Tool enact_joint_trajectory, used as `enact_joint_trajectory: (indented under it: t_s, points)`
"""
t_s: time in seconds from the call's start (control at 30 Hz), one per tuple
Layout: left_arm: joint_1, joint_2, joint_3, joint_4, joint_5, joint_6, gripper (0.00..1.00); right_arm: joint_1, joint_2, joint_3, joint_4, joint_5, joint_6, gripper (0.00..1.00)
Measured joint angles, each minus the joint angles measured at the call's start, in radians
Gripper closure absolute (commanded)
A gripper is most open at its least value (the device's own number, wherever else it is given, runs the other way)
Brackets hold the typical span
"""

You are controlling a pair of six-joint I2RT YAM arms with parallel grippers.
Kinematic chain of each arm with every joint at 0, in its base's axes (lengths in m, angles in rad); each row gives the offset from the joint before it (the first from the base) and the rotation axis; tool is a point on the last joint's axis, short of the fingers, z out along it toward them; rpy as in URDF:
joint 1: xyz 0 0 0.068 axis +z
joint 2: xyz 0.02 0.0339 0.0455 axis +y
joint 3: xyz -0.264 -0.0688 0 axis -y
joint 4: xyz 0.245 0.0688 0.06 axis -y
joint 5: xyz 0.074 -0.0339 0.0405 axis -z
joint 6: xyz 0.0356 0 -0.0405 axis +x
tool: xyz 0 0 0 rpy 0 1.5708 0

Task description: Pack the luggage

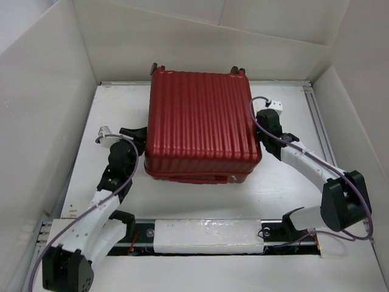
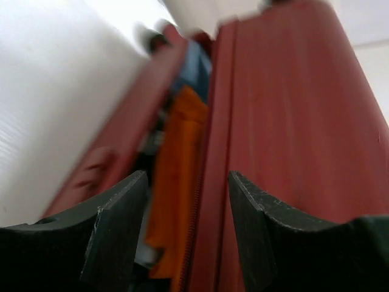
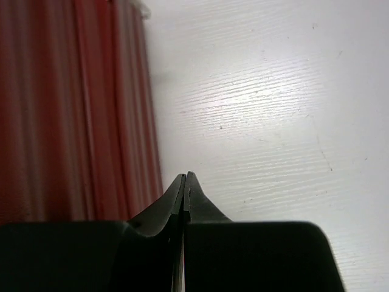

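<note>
Placement first: your dark red ribbed hard-shell suitcase (image 1: 200, 121) lies flat in the middle of the white table (image 1: 115, 103) with an arm at each flank, which I read as bracing and closing rather than loading. Your left gripper (image 1: 135, 134) sits at the case's left edge, jaws roughly half apart and gripping nothing that I can see. In its wrist view the rim of the upper shell runs up between the two black fingers (image 2: 115, 225), so it looks lined up to take or press that rim. Your right gripper (image 1: 260, 118) is fully closed on nothing, tips pinched together just beside the ribbed right wall, probably to serve as a stop or pusher; whether it touches the shell I cannot tell. From above the case looks closed, yet the left wrist view shows the two halves parted along the seam. A fold of orange fabric (image 2: 176, 201) bulges in the gap, with a strip of light blue lining (image 2: 196, 67) behind it. Packing looks nearly done to me, with that cloth to be tucked clear before the halves meet.
</note>
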Motion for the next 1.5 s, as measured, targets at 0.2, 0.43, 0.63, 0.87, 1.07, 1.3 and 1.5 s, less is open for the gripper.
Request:
enact_joint_trajectory:
  t_s: [0.2,0.43,0.63,0.87,1.07,1.3,1.5]
  points:
    - [-0.056,-0.188,-0.055,-0.056,0.013,0.021,0.42,0.003,-0.040,-0.003,-0.074,0.004,-0.019,1.00]
    - [-0.069,-0.187,-0.066,-0.151,0.005,0.067,0.39,0.003,0.005,0.111,-0.268,0.027,-0.040,1.00]
    - [-0.069,-0.033,-0.034,-0.255,-0.013,0.134,0.39,0.000,0.055,0.199,-0.338,0.099,-0.105,0.83]
    - [-0.072,-0.049,-0.029,-0.336,-0.044,0.210,0.27,-0.011,-0.047,0.269,-0.413,0.125,-0.152,0.45]
    - [-0.111,-0.141,0.033,-0.393,0.043,0.283,0.24,0.211,-0.462,0.252,-0.266,-0.077,-0.075,0.48]
    - [-0.136,-0.263,0.130,-0.416,0.059,0.305,0.23,0.376,-0.802,-0.044,-0.229,-0.146,0.035,0.85]
    - [-0.139,-0.356,0.137,-0.431,0.070,0.291,0.48,0.548,-0.817,-0.143,-0.350,-0.103,0.122,1.00]
